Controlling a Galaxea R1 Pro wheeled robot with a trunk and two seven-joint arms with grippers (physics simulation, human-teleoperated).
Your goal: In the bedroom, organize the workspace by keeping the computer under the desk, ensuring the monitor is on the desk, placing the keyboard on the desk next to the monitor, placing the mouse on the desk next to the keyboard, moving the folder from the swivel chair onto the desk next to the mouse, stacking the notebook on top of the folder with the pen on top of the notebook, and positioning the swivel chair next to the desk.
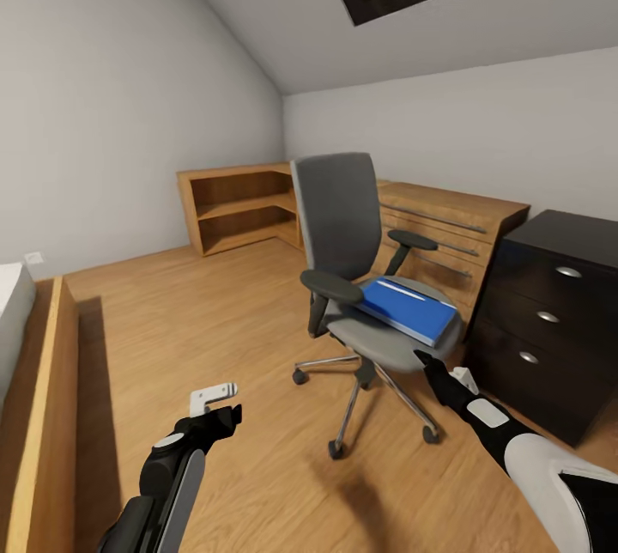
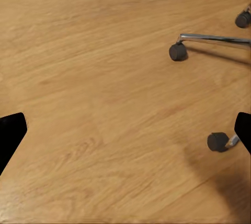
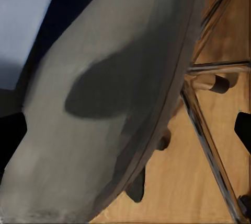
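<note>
The folder (image 1: 406,310) lies on the swivel chair (image 1: 360,278) seat. Our right gripper (image 1: 427,360) hangs at the seat edge. If we bump it, the chair may roll away. We see the seat's top up close in the right wrist view. Both sets of fingers are wide, empty.
</note>
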